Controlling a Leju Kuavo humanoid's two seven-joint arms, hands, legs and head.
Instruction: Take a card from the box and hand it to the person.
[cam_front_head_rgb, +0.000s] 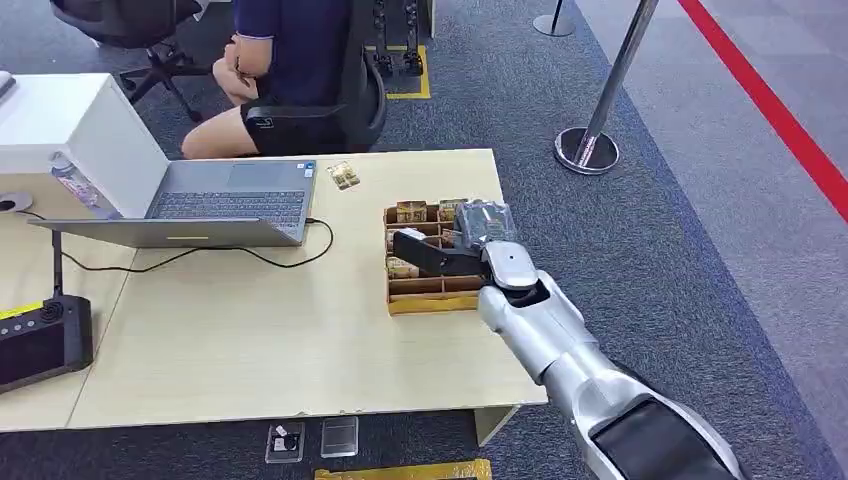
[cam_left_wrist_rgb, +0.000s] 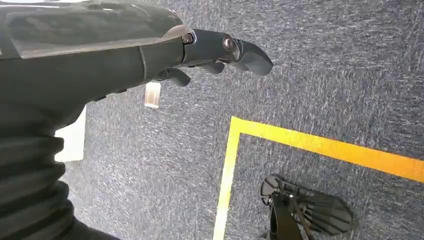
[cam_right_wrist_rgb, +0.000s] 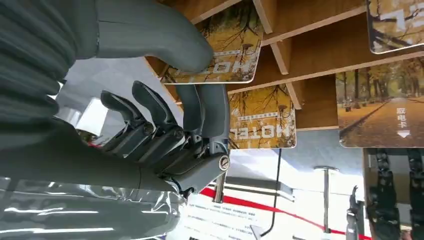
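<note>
Silver and jointed, the robot's right arm (cam_front_head_rgb: 570, 350) reaches in from the lower right of the head view and ends at the right hand (cam_front_head_rgb: 440, 252), which is lowered over the wooden box (cam_front_head_rgb: 432, 298) near the right edge of the table (cam_front_head_rgb: 250, 340). From the right wrist camera, the right hand (cam_right_wrist_rgb: 185, 125) has its thick grey thumb pressed onto the face of one card (cam_right_wrist_rgb: 235, 55), a yellow card with an autumn tree picture, while two darker fingers (cam_right_wrist_rgb: 205, 115) lie along that card's edge; the remaining fingers are curled back toward the palm. The card is truly pinched. More cards of the same kind stand in the neighbouring compartments, divided by thin wooden slats. One loose card (cam_front_head_rgb: 343, 176) lies on the table beyond the box, near an open laptop (cam_front_head_rgb: 215, 205). Behind the table a person (cam_front_head_rgb: 270, 70) sits in an office chair. At the table's left edge rests a dark handheld controller (cam_front_head_rgb: 40, 340). Over blue carpet with a yellow floor line, the left hand (cam_left_wrist_rgb: 215, 52) hangs with its fingers loosely curled and nothing in them.
</note>
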